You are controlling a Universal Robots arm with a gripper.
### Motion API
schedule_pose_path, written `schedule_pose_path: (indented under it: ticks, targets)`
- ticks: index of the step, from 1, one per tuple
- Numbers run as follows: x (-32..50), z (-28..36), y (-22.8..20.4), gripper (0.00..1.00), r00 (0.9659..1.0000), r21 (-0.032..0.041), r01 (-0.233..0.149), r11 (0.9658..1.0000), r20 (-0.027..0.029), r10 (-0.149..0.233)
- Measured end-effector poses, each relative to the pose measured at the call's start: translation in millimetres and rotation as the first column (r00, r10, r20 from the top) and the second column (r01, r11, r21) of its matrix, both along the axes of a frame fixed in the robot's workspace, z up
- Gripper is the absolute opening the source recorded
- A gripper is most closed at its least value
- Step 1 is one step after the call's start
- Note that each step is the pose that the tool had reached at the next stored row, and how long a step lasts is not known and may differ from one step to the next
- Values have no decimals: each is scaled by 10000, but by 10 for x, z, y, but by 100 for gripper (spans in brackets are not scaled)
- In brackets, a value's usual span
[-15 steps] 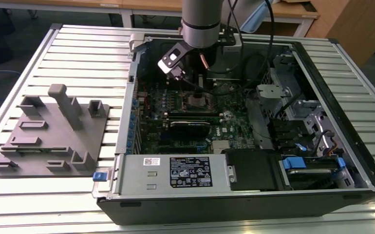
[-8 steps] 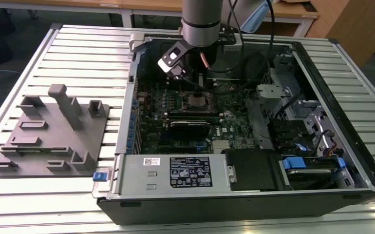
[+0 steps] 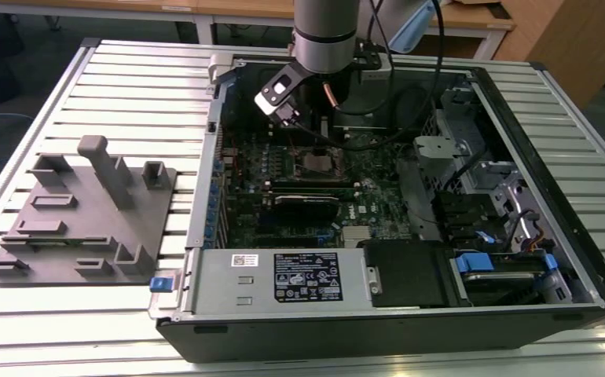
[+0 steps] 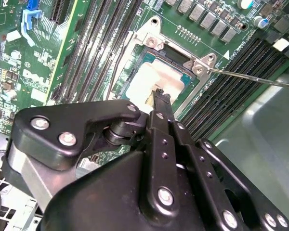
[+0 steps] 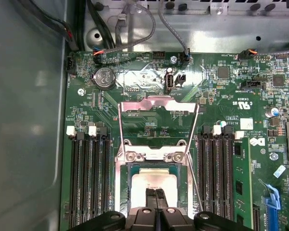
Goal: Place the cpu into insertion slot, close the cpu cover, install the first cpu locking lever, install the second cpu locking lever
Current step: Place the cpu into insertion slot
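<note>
The cpu (image 5: pixel 159 179) is a pale square chip lying flat in the insertion slot (image 5: pixel 120 185), on the green board inside the open computer case. My gripper (image 5: pixel 155 192) is shut, its two black fingers pressed together with nothing between them. Their tips rest at the chip's top face, near one edge. In the second wrist view the gripper (image 4: pixel 159 94) comes down on the cpu (image 4: pixel 151 77) from above. The cpu cover (image 5: pixel 159 102) is swung open and lies back behind the socket. A thin locking lever (image 4: pixel 250 78) sticks out free at one side. In the exterior view my gripper (image 3: pixel 305 133) hangs just above the insertion slot (image 3: pixel 318 163).
Long black memory slots (image 5: pixel 89 178) flank the socket on both sides. A grey power supply box (image 3: pixel 281 275) fills the case's near side. Cables (image 5: pixel 135 29) hang by the far case wall. A grey fixture block (image 3: pixel 82 212) stands on the slatted table at the exterior view's left.
</note>
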State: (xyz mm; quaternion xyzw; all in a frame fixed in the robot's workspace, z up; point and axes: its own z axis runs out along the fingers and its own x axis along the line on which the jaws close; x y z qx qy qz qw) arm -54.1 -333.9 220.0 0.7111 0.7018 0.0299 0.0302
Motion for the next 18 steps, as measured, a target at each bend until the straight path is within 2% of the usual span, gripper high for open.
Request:
schedule_pose_path:
  ticks: [1, 2, 7, 15, 18]
  targets:
    - [0, -1, 0, 10, 10000, -1, 0, 10000, -81, 0]
    - [0, 0, 0, 10, 9999, -3, 1, 10000, -115, -1]
    - [0, 3, 0, 10, 9999, -2, 2, 10000, -131, -2]
    - [0, 76, 0, 10, 9999, -2, 2, 10000, -131, -2]
    - [0, 77, 0, 10, 9999, 2, 1, 10000, -129, -1]
